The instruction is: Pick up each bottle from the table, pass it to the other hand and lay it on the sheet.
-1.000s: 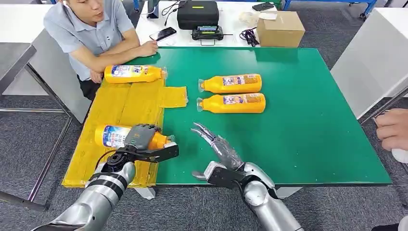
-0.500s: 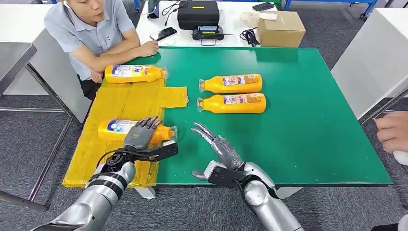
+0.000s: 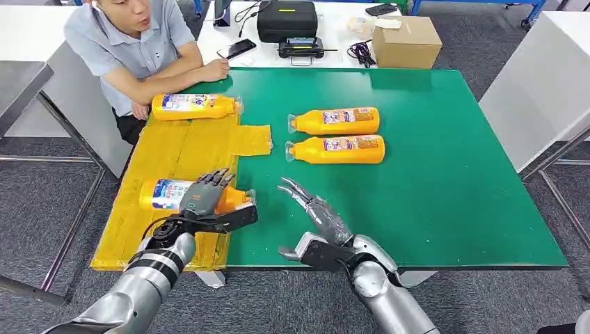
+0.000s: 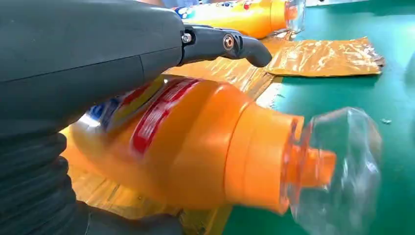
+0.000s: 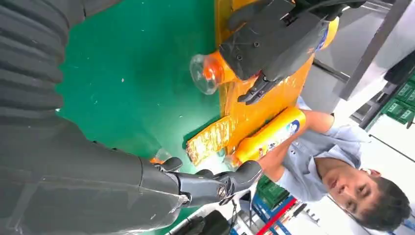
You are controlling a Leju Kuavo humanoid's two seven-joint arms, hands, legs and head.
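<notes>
Your left robot hand (image 3: pixel 202 200) lies over the near bottle (image 3: pixel 182 195), which rests on its side on the yellow sheet (image 3: pixel 167 149) with its clear cap (image 3: pixel 248 197) at the sheet's edge, toward the green tabletop (image 3: pixel 431 181). From the left wrist view the fingers (image 4: pixel 230 44) arch above the bottle body and do not press it, so I judge the hand open and the bottle set down, not held. Your right robot hand (image 3: pixel 316 209) hovers above the green surface just beside that cap, fingers spread, holding nothing. A second bottle (image 3: pixel 195 106) lies at the far end of the sheet near a seated person's forearm. Two more bottles (image 3: pixel 334 121) (image 3: pixel 335 149) lie side by side on the bare green, well apart from the sheet; these remain to be moved. Handling judgement: the bottles look like stiff, smooth plastic, filled and moderately heavy, round enough to roll when laid flat. Take hold across the labelled body, not the tapered neck; the thin clear cap looks easily crushed and offers poor purchase. The sheet appears glossy and wrinkled, likely slippery, with a loose flap (image 3: pixel 252 139) lying on the green. Beyond the tabletop stands a white table carrying a black case (image 3: pixel 286 19) and a cardboard box (image 3: pixel 405 40); grey floor surrounds.
</notes>
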